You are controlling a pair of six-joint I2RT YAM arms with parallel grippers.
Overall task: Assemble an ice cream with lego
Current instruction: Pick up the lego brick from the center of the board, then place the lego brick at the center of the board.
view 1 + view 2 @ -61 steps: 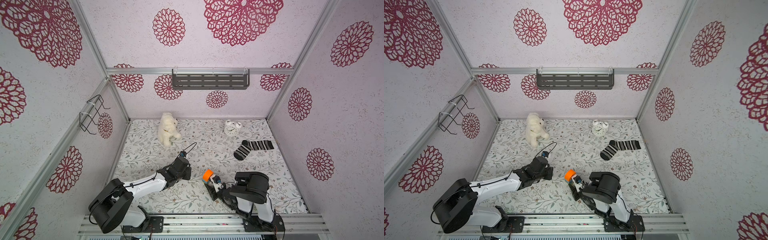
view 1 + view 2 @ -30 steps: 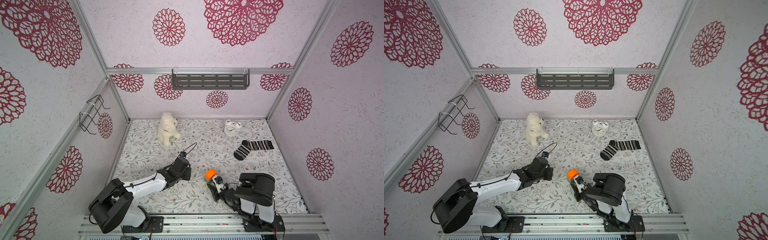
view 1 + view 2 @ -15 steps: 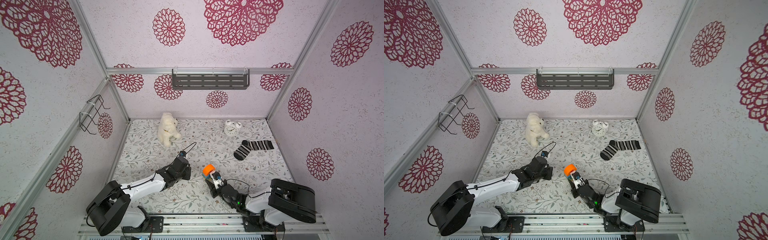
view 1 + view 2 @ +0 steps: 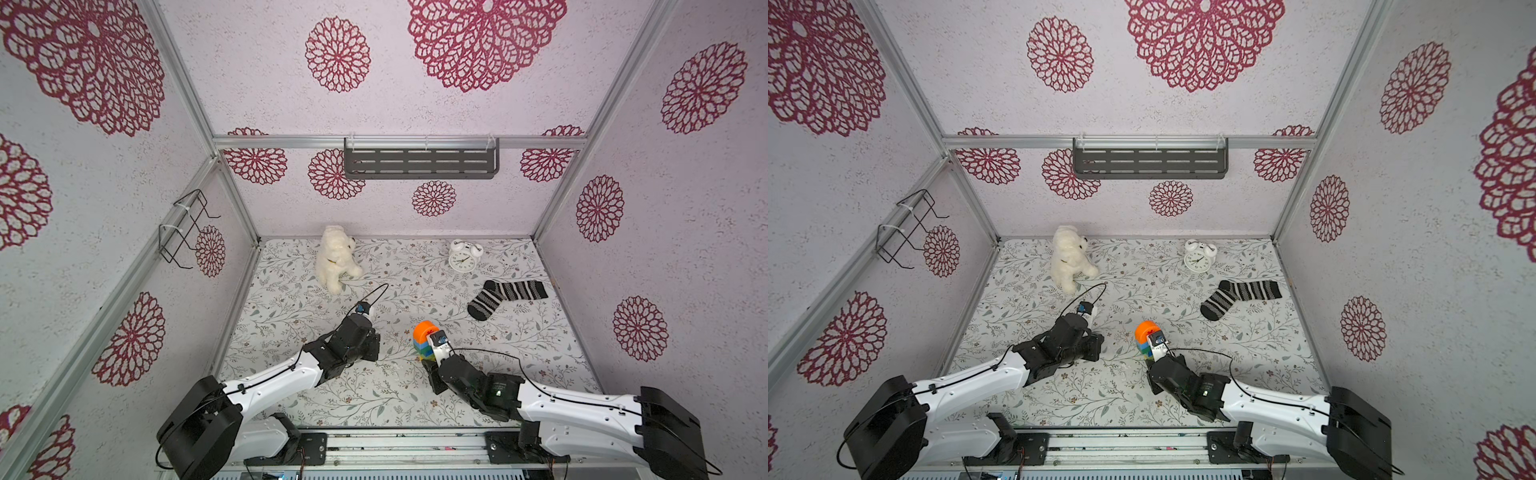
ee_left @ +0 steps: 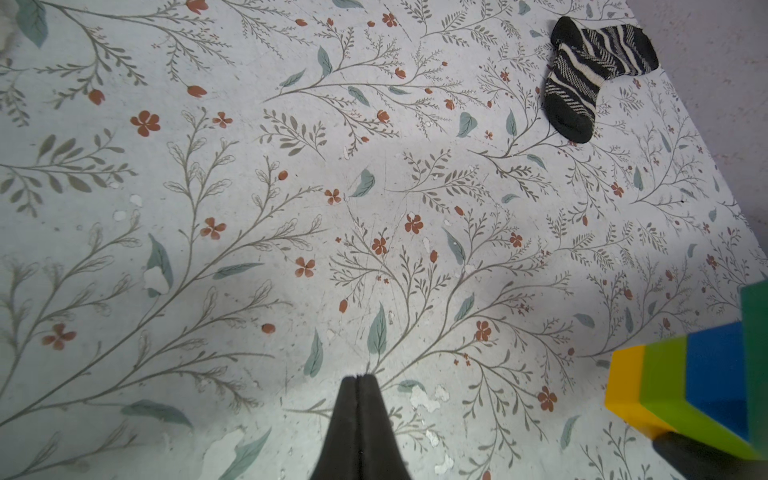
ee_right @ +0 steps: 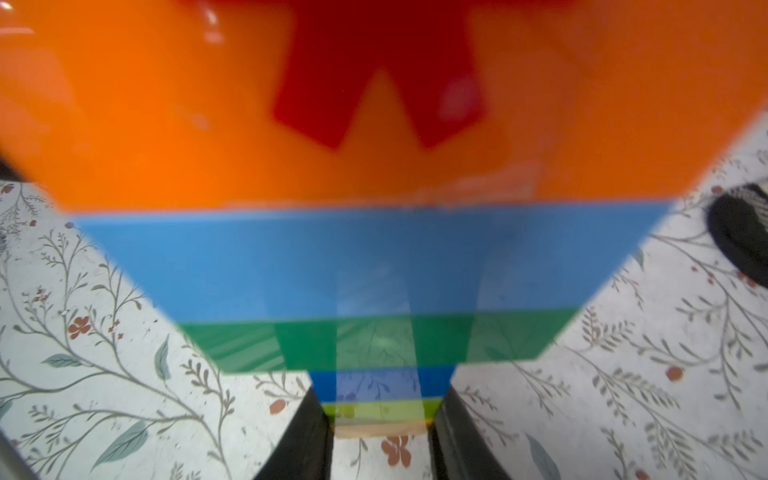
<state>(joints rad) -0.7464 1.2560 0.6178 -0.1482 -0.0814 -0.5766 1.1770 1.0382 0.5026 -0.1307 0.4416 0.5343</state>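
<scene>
Right wrist view is filled by the ice cream [image 6: 374, 262], a stack of chunky plastic bricks: an orange dome with a red asterisk, a wide light-blue brick, a wide green one, then a narrow stem of dark blue, lime and yellow. The right gripper [image 6: 380, 428] is clamped on the foot of that stem. Its two black fingers [image 6: 303, 440] press against opposite sides of the lime and yellow bricks, and the dark-blue brick lies just past the fingertips. In both top views the right arm [image 4: 573, 411] reaches low from the right end of the front rail across the floral table cover [image 4: 374, 399]. Its forearm is nearly level, and it holds the stack dome uppermost near the middle of the table's front half. Whether the yellow foot touches the cover cannot be told. The left arm [image 4: 270, 380] stretches from the rail's left end toward the same middle ground with its wrist bent downward. The left gripper [image 5: 358, 386] is near the stack and apart from it. In the left wrist view its fingers are pressed together with no gap and hold nothing, their tips over bare cover. The stem of the ice cream shows at the edge of that picture. Farther back, a white plush animal [image 4: 336, 259], a white alarm clock [image 4: 463, 258] and a black-and-white striped sock [image 4: 505, 295] lie well apart from both grippers.
</scene>
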